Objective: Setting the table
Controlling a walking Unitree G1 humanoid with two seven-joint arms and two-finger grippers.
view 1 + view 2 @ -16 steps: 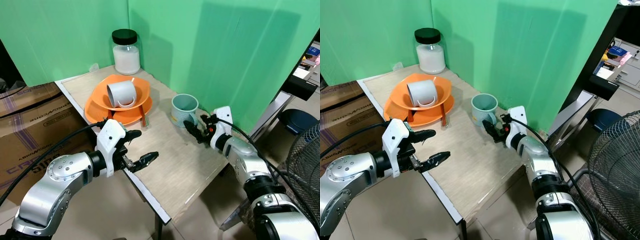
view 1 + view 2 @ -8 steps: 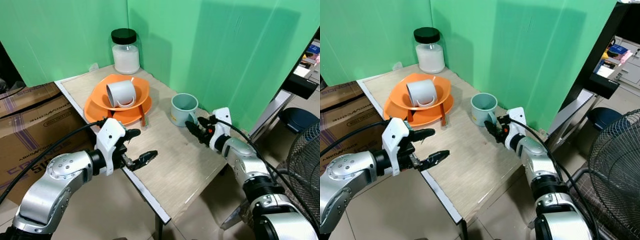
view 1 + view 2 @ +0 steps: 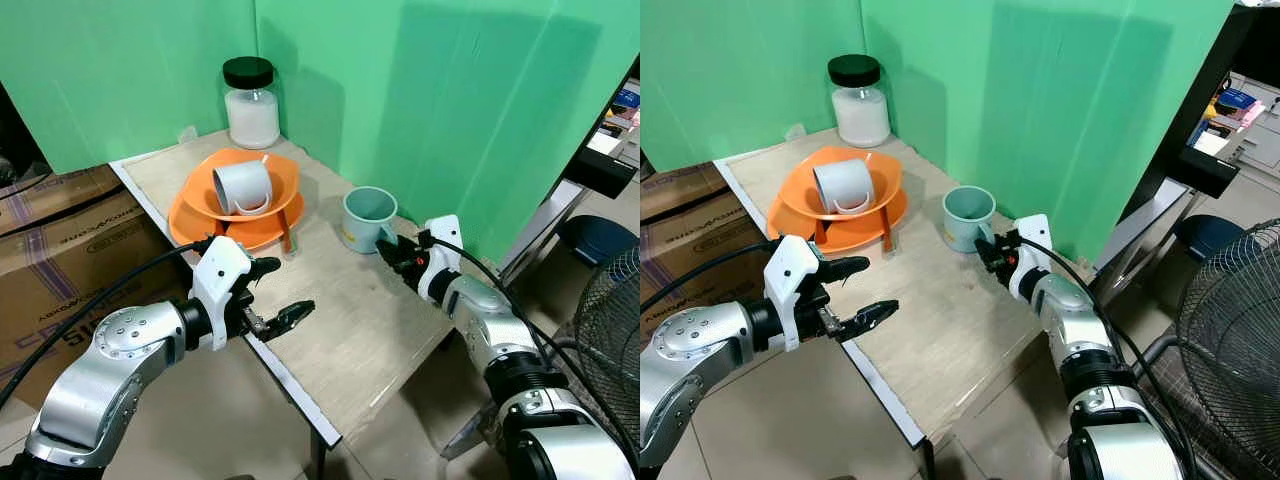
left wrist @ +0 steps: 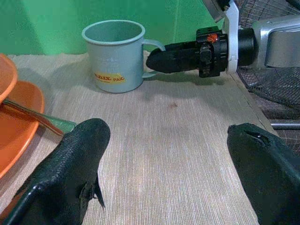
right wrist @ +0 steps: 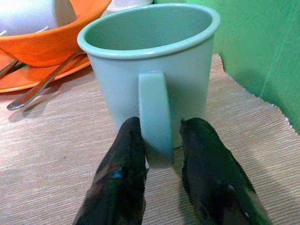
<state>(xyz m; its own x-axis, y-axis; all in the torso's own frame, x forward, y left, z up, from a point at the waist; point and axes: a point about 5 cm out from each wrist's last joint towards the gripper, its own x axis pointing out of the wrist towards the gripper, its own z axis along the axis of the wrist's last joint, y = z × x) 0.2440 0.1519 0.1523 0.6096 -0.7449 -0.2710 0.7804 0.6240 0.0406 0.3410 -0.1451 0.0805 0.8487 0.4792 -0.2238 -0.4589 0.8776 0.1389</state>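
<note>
Pale green mug: upright on the table, just right of the stacked orange dishes. Its handle is between the fingers of the right gripper. Left gripper: held wide apart, holding nothing, at the table's near edge, well apart from the mug.

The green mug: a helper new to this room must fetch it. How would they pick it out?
On the wooden table by the green wall, look beside the stacked orange dishes. The green mug stands upright and alone, with the right gripper at its handle, unlike the white mug lying in the bowl.
</note>
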